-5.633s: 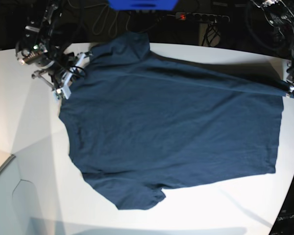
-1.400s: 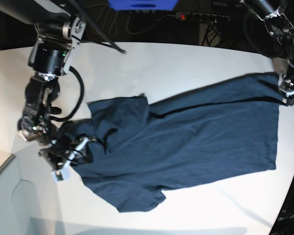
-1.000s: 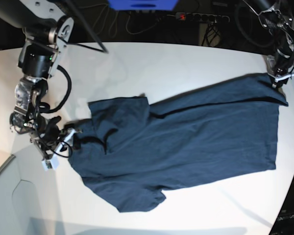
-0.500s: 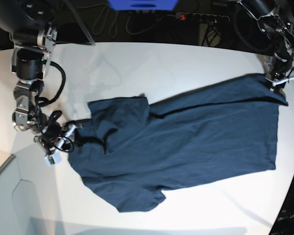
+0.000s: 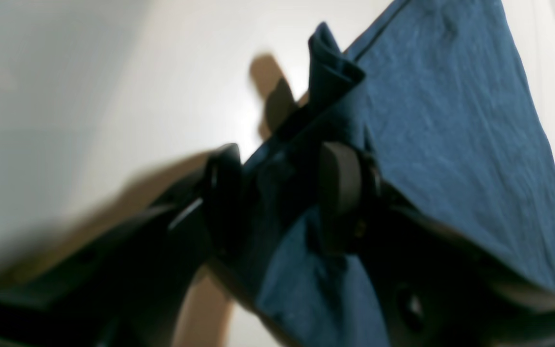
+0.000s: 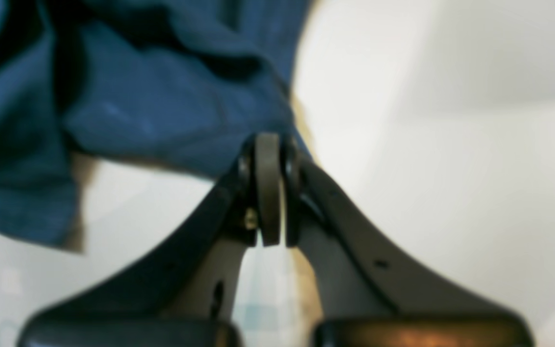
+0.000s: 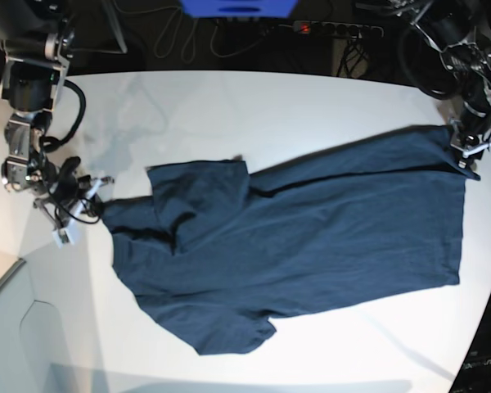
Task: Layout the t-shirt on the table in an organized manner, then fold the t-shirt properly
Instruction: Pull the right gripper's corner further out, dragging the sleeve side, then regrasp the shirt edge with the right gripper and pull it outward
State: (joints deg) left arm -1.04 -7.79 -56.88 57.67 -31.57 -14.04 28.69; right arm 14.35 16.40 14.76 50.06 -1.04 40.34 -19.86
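T-shirt: the dark navy t-shirt [image 7: 303,237] lay spread across the middle and 3 o'clock part of the white desk [image 7: 254,106], partly folded over itself, with one sleeve doubled onto the body near 10 o'clock and another sleeve pointing toward 6 o'clock.
Cloth state: wrinkled around the 9 o'clock end, smoother toward 3 o'clock.
Left gripper: the left gripper [image 5: 277,193] stood at the 2 o'clock corner of the shirt in the base view; its wrist view showed its two fingers [image 5: 337,185] partly apart with a bunched fold of blue hem between them, but it did not have hold of the t-shirt.
Left gripper, base view: seen at [image 7: 466,147], touching the shirt's corner at the far edge of the desk.
Right gripper: the right gripper [image 6: 269,144] was closed tight, fingers pressed together, with the tips against the edge of the blue cloth; whether any fabric was pinched between them could not be told from the blurred wrist view.
Right gripper, base view: at 9 o'clock [image 7: 74,214], just beside the drawn-out point of the shirt.
Desk: bare white surface surrounded the shirt on all sides.
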